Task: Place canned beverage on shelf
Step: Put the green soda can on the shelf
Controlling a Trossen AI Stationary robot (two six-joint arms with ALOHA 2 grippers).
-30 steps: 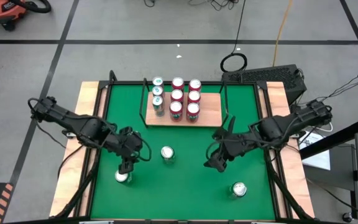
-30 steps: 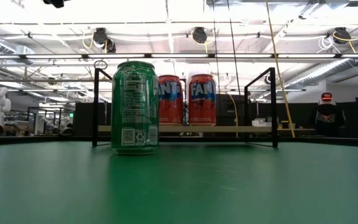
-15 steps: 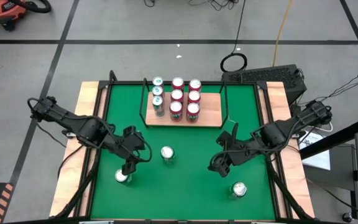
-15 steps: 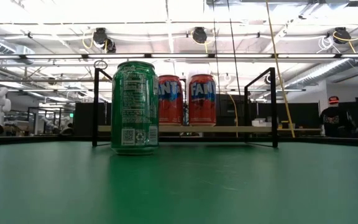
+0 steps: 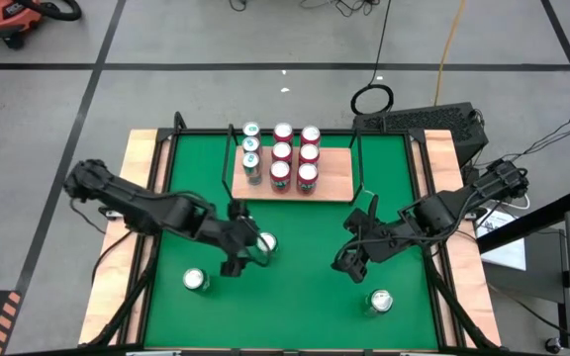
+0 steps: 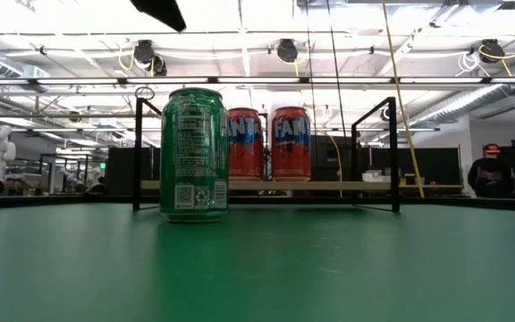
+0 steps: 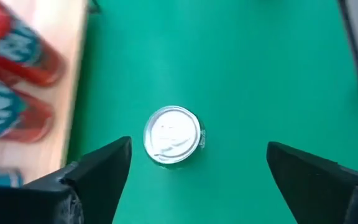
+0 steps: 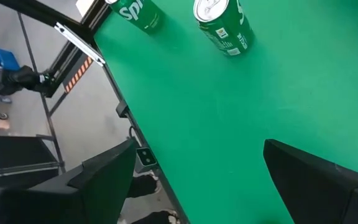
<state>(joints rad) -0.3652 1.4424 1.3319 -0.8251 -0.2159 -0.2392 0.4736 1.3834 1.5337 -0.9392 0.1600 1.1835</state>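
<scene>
A green can stands upright on the green mat near the table's middle. It also shows from above in the left wrist view and in the low view. My left gripper is open above the mat, just left of this can, which shows between and beyond its fingertips, untouched. My right gripper is open and empty over the mat right of centre. The shelf, a light-wood board with black rails, stands at the far middle and holds several red and green cans.
Another green can stands near the front left and one more near the front right. Two red cans show on the shelf behind the middle can. Bare mat lies between the shelf and the near cans.
My left gripper has gone from above the front-left can toward the table's right, and now stands by the middle can. My right gripper has shifted a little toward the near edge. The cans have stayed in place.
</scene>
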